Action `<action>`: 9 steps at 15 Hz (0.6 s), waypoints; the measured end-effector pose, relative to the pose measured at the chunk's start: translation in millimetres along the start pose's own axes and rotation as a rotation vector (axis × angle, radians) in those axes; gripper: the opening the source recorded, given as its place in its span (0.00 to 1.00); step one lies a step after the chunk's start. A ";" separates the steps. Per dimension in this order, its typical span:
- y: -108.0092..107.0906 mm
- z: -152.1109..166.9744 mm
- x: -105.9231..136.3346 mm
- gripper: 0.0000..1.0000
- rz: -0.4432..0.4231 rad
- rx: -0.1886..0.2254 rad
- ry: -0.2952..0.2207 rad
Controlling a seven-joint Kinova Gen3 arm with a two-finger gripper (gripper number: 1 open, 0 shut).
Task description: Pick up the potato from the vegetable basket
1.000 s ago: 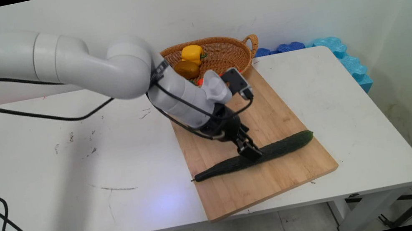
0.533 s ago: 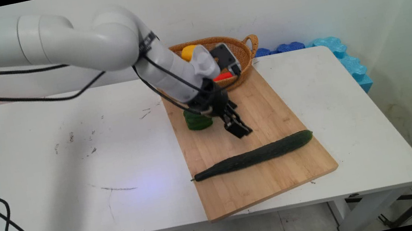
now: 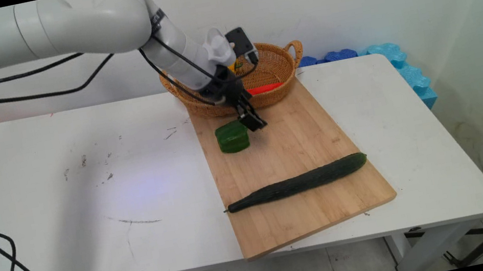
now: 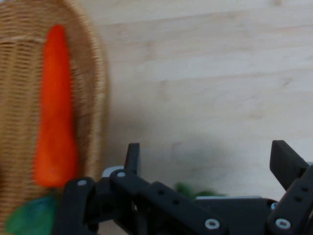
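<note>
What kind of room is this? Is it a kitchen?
Probably a robot test room set up like a kitchen, not a real one. A robot arm's gripper hangs over a wooden cutting board with a cucumber on a plain white table, beside a basket of vegetables.

One cucumber (image 3: 298, 182), one green pepper (image 3: 232, 136), one carrot (image 4: 55, 107) — one basket (image 3: 283, 87), one cutting board (image 3: 300, 130).

Lab: robot arm (image 3: 111, 17), cabled table (image 3: 83, 193)
</note>
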 end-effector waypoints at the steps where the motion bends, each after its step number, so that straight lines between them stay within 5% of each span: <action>1: -10.1 0.2 -0.4 1.00 0.010 0.018 -0.009; 9: -88.1 11.0 -4.8 1.00 0.036 0.183 -0.098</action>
